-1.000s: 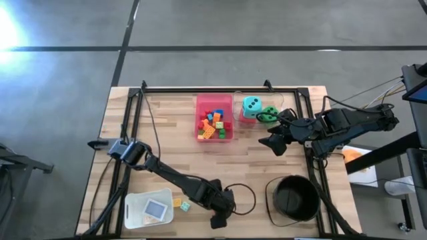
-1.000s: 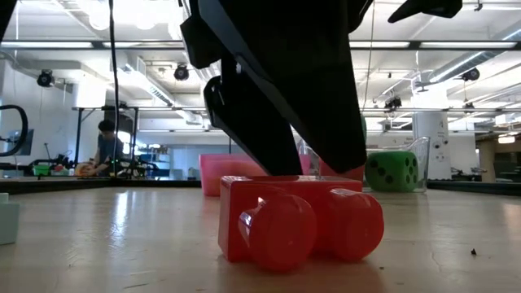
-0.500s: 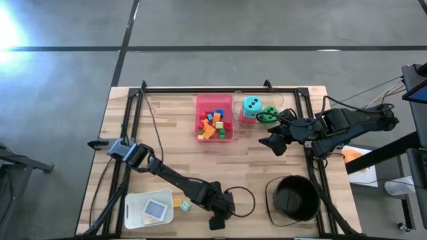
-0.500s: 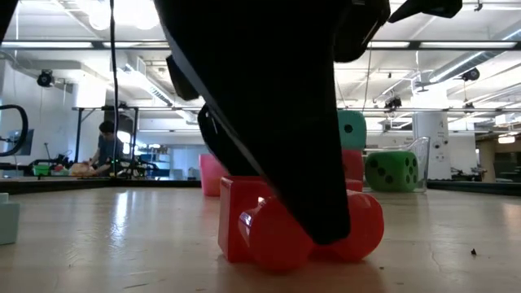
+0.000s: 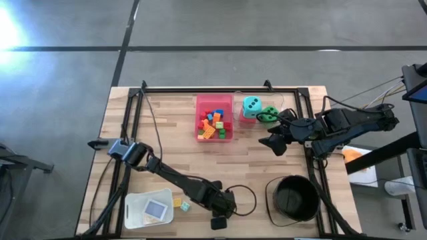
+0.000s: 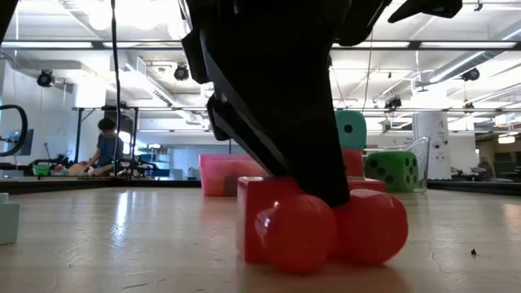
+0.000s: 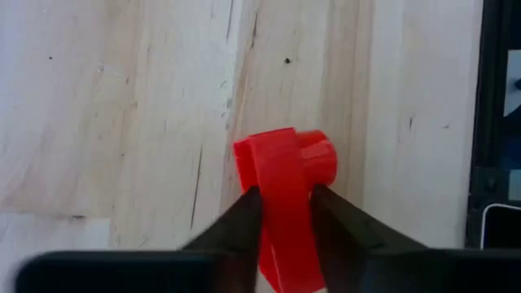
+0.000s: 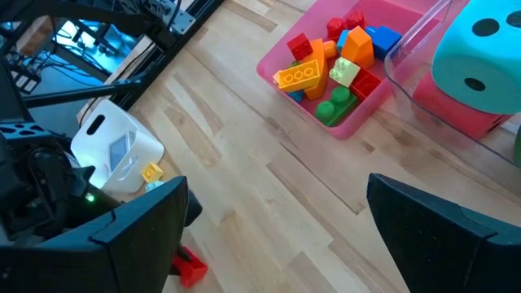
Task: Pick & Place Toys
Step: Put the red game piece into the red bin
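Red studded brick (image 7: 283,195): near table edge, on wood between white box (image 5: 149,209) and black bucket (image 5: 294,198), pinched by left gripper (image 7: 285,213). Lift it straight, keep the squeeze even, then carry toward pink tray (image 5: 215,136). Right gripper (image 5: 273,143): idle, spread wide, beside dice.

Bright red brick (image 7: 284,187) sits pinched between the left arm's dark fingers (image 7: 244,220), on a pale wood-grain surface (image 7: 122,106). Ahead of the right arm's black fingers (image 8: 431,220), the pink tray (image 8: 354,122) is packed with red, orange, yellow, green and blue bricks (image 8: 338,57). Beside it, a teal die with dark dots (image 8: 480,57) is stacked on a red die (image 8: 452,110). The green die (image 6: 391,172) has black dots too.
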